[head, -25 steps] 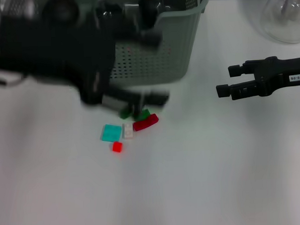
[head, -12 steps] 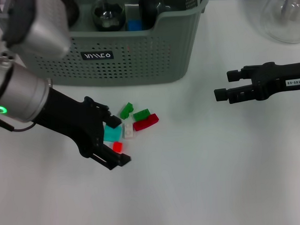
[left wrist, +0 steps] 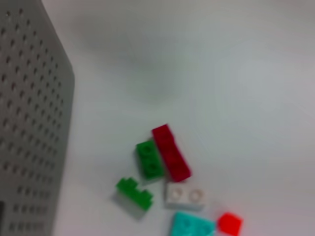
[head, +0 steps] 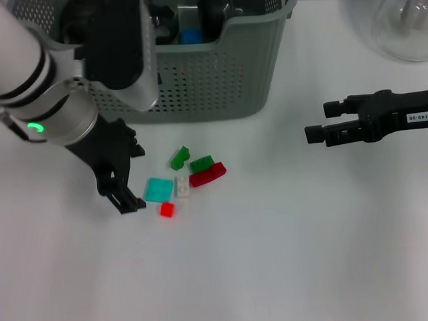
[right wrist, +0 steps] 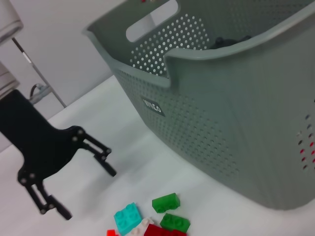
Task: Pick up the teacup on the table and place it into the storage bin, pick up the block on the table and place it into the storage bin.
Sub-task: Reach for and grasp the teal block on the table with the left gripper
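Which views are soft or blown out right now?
Head view: sharp; the storage bin throws only a faint shadow on the table. Left wrist view: soft throughout, the blocks fuzzy-edged. Right wrist view: left pincer fairly crisp, the bin's near wall soft; no glare.

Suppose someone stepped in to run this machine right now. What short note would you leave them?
Left tool: open, empty, low over the table beside the turquoise block.
Right tool: off to the right above the table, idle, holding nothing.
Storage bin: at the back of the table, with dark items and something blue inside; I cannot tell whether the teacup is among them. No teacup shows on the table.
Blocks: six lie loose in front of the bin: turquoise, small red block, white block, long red block and two green blocks.
Left: grasp a block and drop it in the bin.
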Motion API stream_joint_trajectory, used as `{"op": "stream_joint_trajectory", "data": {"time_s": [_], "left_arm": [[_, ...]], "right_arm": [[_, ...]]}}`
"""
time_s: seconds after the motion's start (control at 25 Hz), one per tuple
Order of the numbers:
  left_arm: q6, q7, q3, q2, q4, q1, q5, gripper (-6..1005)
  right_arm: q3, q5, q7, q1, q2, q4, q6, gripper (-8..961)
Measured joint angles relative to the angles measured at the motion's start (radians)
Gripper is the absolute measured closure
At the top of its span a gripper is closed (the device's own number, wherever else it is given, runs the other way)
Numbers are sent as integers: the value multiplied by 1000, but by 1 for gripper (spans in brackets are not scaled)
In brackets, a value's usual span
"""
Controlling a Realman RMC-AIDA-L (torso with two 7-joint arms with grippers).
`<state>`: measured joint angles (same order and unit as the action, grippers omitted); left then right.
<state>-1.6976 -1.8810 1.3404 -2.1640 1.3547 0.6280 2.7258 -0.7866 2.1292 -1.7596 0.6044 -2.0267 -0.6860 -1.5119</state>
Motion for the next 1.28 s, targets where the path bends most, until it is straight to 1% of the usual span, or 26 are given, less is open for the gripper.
{"op": "stream_joint_trajectory", "data": {"time_s": [0.08, 0.2, 0.36, 0.48, 0.68, 0.8, 1.24, 1.28], "left_arm": [[14, 27, 12, 0, -25, 28, 25, 91], [37, 64, 52, -1, -68, 66, 55, 91], [56, 97, 108, -1, -110, 101, 91, 92], [60, 116, 122, -2, -132, 121, 102, 92], [88, 127, 160, -3, -142, 127, 104, 93], [108, 123, 183, -5, -175, 128, 104, 93], [142, 115, 198, -10, -220, 134, 98, 108], [145, 114, 199, -10, -224, 135, 98, 135]], "right_arm": [[1, 0, -11, 0, -2, 1, 4, 7], [0, 0, -24, 0, -5, 1, 12, 7], [0, 0, -36, 2, -7, 1, 18, 7], [-2, 0, -44, 5, -8, 7, 26, 7], [-7, 0, -45, 8, -10, 15, 41, 7], [-6, 0, -44, 9, -12, 16, 41, 7], [-4, 0, -38, 9, -12, 16, 56, 7], [-4, 0, -37, 9, -12, 16, 57, 7]]}}
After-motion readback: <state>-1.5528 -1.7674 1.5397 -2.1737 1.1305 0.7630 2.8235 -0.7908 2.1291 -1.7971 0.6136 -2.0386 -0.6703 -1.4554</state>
